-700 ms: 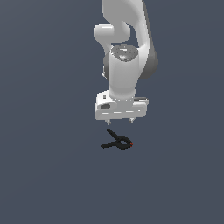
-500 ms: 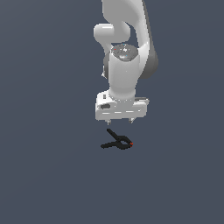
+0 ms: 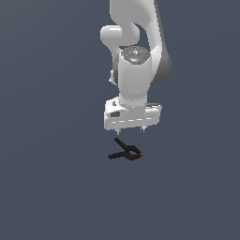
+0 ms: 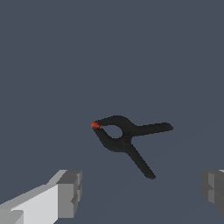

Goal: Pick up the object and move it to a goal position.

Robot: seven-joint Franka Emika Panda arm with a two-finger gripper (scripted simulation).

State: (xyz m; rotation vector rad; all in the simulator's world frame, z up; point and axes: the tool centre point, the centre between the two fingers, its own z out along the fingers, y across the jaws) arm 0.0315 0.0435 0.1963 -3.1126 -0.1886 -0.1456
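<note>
Just below the centre of the exterior view, we see the object (image 3: 125, 152), a small black spring clamp, lying on the plain dark grey floor (image 3: 51, 187). Its red-orange tip points toward the exterior view's right and its two handles splay toward the left. Directly above it hangs the white gripper (image 3: 129, 130), close to the clamp but not touching it. In the wrist view the clamp (image 4: 126, 137) sits between the widely parted fingers (image 4: 70, 193), which hold nothing.
</note>
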